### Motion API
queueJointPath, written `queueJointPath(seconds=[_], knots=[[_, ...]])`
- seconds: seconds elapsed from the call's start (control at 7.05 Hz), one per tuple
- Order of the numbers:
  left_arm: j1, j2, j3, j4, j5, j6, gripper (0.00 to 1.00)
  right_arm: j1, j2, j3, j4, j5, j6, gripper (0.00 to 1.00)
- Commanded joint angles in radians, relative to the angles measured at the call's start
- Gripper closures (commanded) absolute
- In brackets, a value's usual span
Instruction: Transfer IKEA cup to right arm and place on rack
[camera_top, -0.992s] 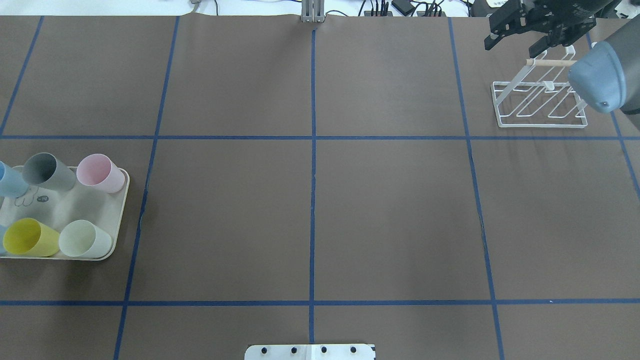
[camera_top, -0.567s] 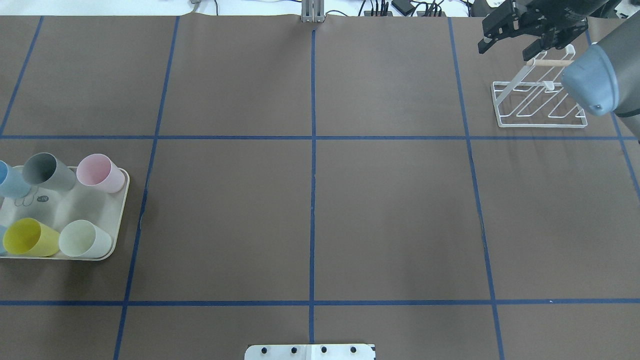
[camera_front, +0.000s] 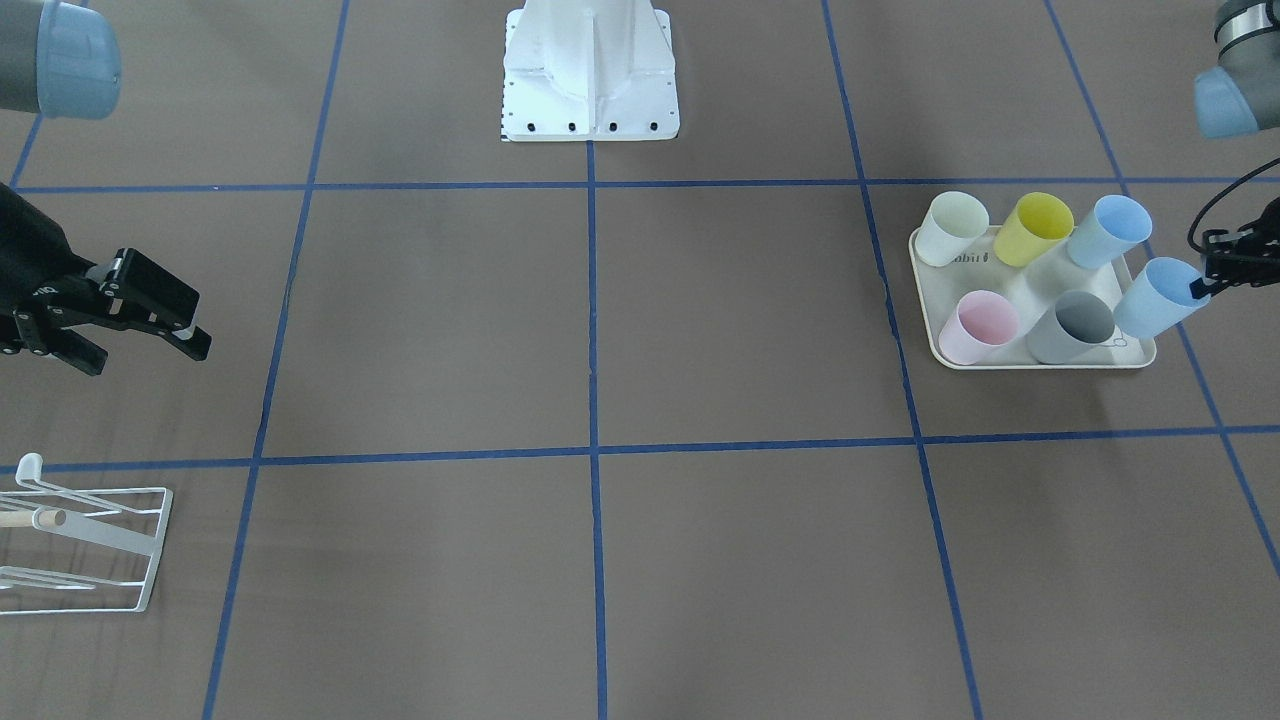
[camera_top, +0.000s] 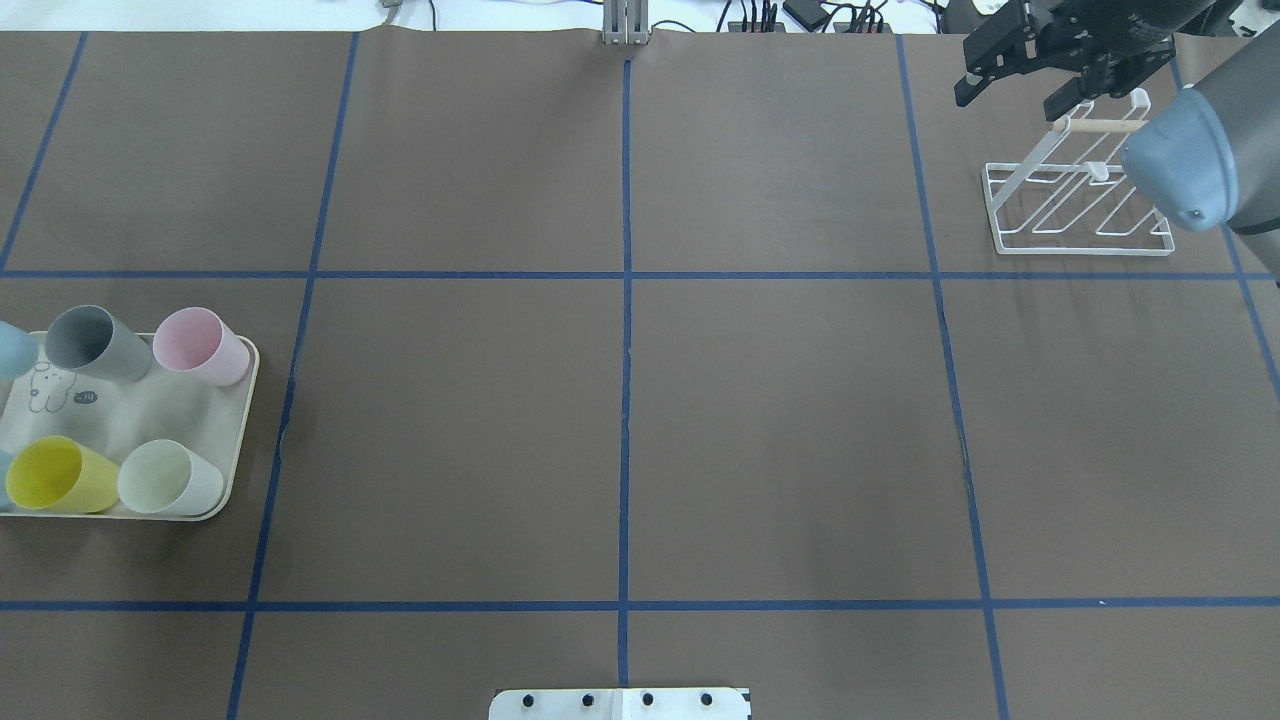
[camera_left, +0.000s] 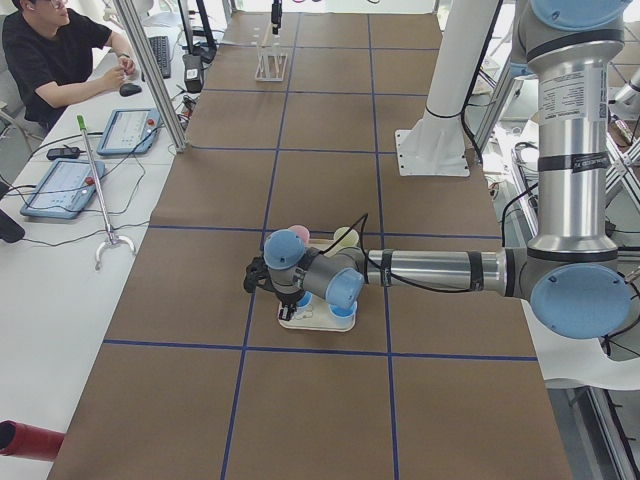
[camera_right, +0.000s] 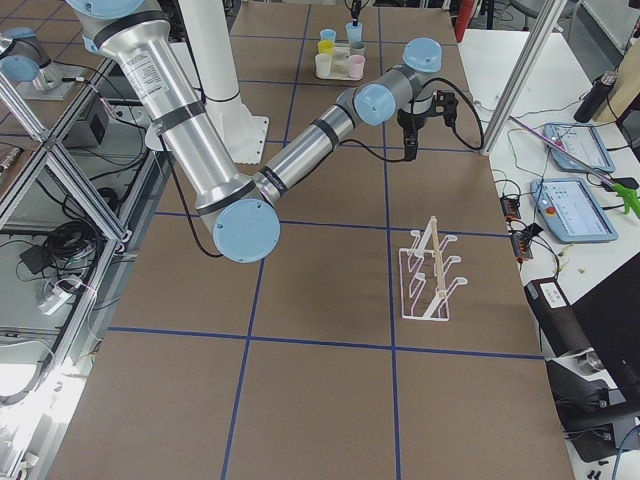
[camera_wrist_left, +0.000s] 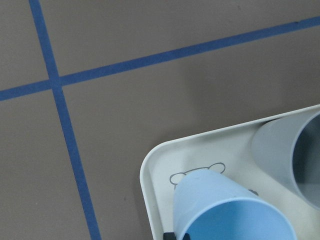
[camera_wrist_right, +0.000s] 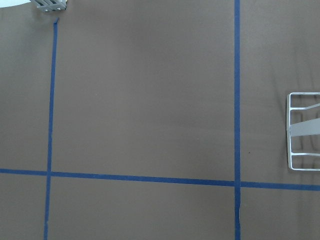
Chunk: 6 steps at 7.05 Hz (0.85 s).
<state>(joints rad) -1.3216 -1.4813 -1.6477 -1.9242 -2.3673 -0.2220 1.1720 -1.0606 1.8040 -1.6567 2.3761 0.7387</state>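
My left gripper (camera_front: 1203, 285) is shut on the rim of a light blue cup (camera_front: 1155, 298) and holds it tilted over the tray's outer edge. The left wrist view shows this cup (camera_wrist_left: 227, 210) above the tray's corner (camera_wrist_left: 150, 170). In the overhead view only a sliver of the cup (camera_top: 10, 350) shows at the left border. My right gripper (camera_front: 150, 350) is open and empty, hovering beside the white wire rack (camera_front: 85, 545). In the overhead view the right gripper (camera_top: 1010, 98) hangs just behind the rack (camera_top: 1080, 205), and the rack's edge (camera_wrist_right: 304, 132) shows in the right wrist view.
The cream rabbit-print tray (camera_front: 1040, 362) holds a pale green cup (camera_front: 950, 228), a yellow cup (camera_front: 1040, 228), a second blue cup (camera_front: 1105, 230), a pink cup (camera_front: 980, 325) and a grey cup (camera_front: 1075, 325). The robot's white base (camera_front: 590, 70) stands between the arms.
The light blue cup has moved left, off its spot on the tray, uncovering the rabbit print. The right gripper shifted slightly away from the rack, then held still.
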Motion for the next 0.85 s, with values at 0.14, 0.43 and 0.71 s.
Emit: queueJointPath(seconds=[0.14, 0.43, 0.71], knots=[[-0.14, -0.09, -0.069, 0.157, 0.129, -0.017, 1.0, -0.002, 0.001, 0.006, 0.002, -0.017, 0.002, 0.0], [-0.137, -0.215, -0.055, 0.163, 0.183, -0.28, 1.0, -0.056, 0.019, 0.008, 0.008, -0.103, 0.08, 0.0], [-0.125, -0.267, -0.084, 0.095, 0.183, -0.466, 1.0, -0.191, 0.08, -0.011, 0.023, -0.283, 0.245, 0.0]])
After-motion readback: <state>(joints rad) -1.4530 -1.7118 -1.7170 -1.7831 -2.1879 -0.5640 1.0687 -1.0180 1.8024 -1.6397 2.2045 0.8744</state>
